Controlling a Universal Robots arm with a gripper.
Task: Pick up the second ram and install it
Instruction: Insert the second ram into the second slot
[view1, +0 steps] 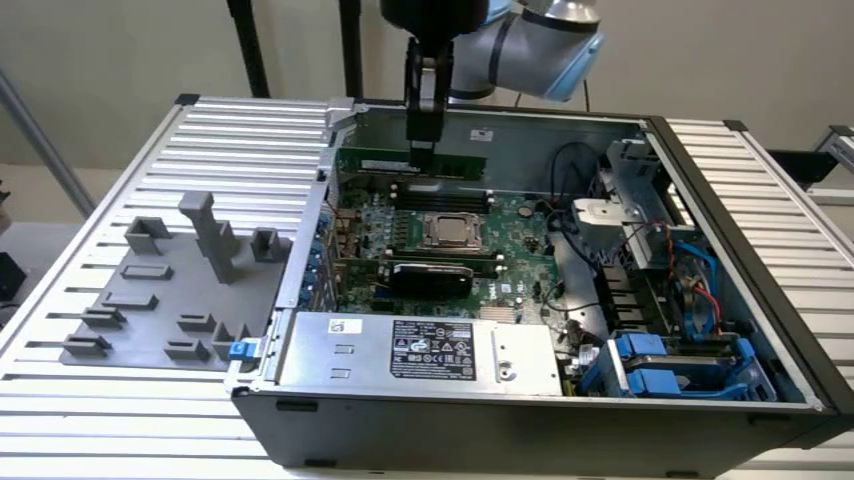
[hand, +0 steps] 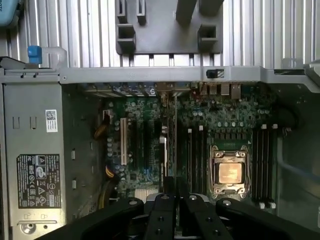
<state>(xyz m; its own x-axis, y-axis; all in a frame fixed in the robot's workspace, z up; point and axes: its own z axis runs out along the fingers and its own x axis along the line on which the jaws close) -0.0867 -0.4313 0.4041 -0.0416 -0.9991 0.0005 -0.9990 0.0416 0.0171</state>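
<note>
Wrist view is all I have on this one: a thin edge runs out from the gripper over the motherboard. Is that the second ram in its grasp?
Observer: Yes. The exterior view shows its broad green face: the second ram hangs long edge down, the gripper closed on its top edge.
Operator: Where over the board?
Observer: High above it, on the near side of the CPU socket in the exterior view; it is not seated.
Operator: And the holder tray?
Observer: The grey tray lies on the slatted table at the exterior view's left of the case, one tall post standing on it.
</note>
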